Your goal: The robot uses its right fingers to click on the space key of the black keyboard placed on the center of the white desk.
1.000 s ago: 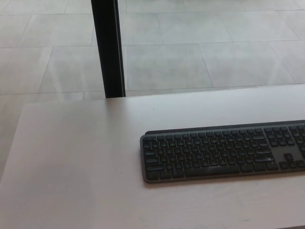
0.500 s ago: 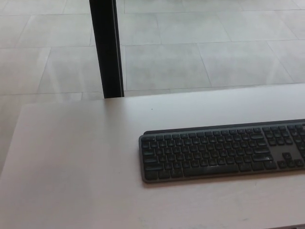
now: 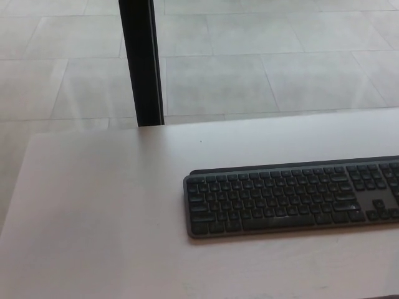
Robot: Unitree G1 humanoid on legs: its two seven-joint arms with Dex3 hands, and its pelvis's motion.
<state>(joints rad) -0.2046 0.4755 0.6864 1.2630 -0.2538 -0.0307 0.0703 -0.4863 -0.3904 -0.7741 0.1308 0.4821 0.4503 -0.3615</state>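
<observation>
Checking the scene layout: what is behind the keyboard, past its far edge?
Behind the black keyboard lies bare white desk, then a black post and tiled floor. The keyboard's right end is cut off by the frame. No hand shows.

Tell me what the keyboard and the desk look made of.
Keyboard: probably matte dark plastic keys in a dark grey frame, possibly metal; little glare. Desk: smooth white top, likely laminate or painted board, with a soft sheen and no visible grain.

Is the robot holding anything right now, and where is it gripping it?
Nothing that can be seen: neither hand is in view. The black keyboard lies untouched on the white desk.
</observation>
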